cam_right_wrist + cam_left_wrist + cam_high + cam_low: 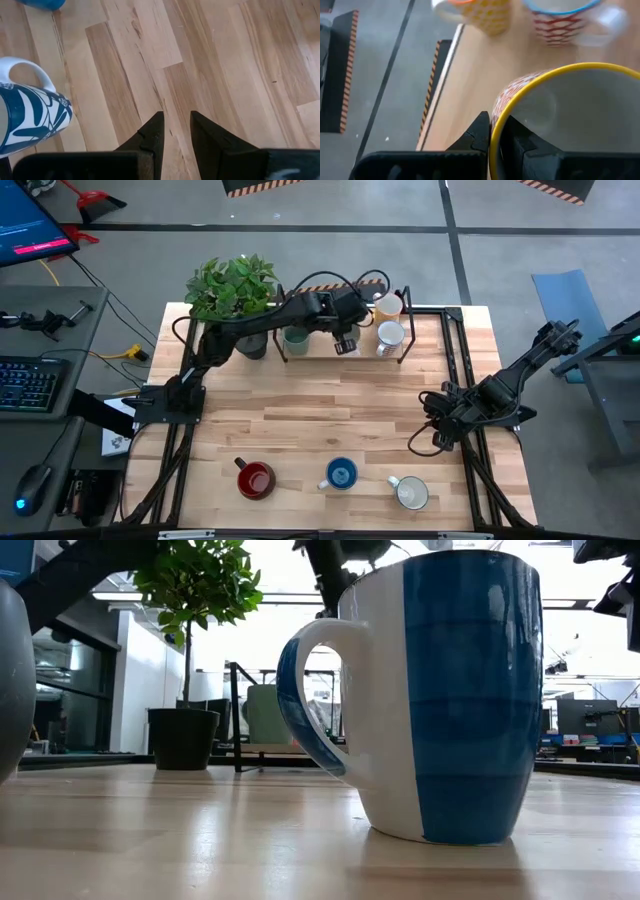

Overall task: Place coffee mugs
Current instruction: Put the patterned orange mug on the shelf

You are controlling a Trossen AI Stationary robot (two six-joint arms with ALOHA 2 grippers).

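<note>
Fingers [482, 135] of the left gripper [495, 137] are pinched tight on the wall of a yellow-rimmed ceramic mug with a red-and-white pattern [560, 115], one finger outside, one inside the rim. Only the left wrist view shows that grip. From above, the mug hides under the gripper, and we see the left arm [240, 330] stretched long from its base at the bench's left edge, reaching across to the black wire rack [405, 340] at the back of the pale wooden bench [330, 420]. On that rack: a teal-green mug [296, 337], a white-grey mug [389, 336], and an orange-patterned cream mug [388, 305] at the far corner. The wrist view catches that orange-patterned one up close, beside a blue-rimmed mug with red netting [559, 20].

Over to the right gripper [175, 130]: its fingers stand a little apart, gripping nothing, aimed down at bare planks. Its arm [500, 390] is folded low by the right edge. Its own camera shows a white mug with blue leaf print [27, 117] just beside it.

Along the front edge: a red mug [254, 479], a blue-and-white striped mug [341, 474], a white-grey one [411, 493]. The low view is filled by that striped mug, with the leafy green plant in a dark pot [185, 735] behind
</note>
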